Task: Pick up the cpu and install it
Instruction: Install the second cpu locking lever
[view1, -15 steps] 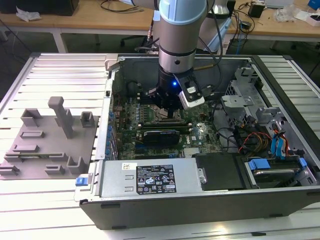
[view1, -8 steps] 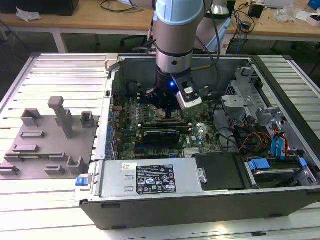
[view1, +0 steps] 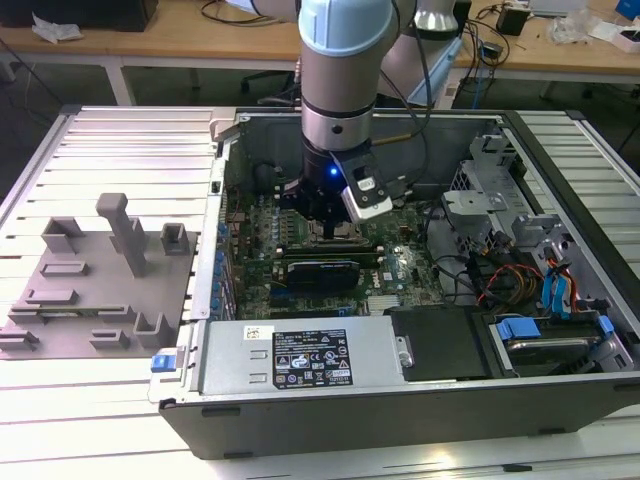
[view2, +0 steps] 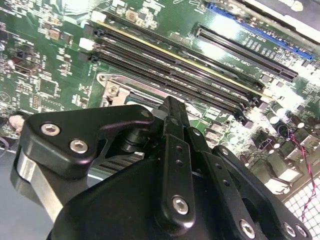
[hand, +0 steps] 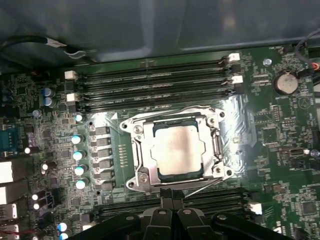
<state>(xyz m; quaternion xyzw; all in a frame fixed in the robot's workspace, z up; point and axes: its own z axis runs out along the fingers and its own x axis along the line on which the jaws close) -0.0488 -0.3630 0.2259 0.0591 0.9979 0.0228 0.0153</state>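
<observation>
A ribbed, light metal table (view1: 110, 135) is seen carrying everything in the exterior view. An open computer case (view1: 420, 400) is laid flat on it, taking up the middle and the exterior view's right. A grey holder plate (view1: 95, 285) with raised blocks and an upright post is set directly on the ribbed surface at the exterior view's left, just beside the case. Wooden benches (view1: 180, 30) are seen beyond the table's far edge.
</observation>
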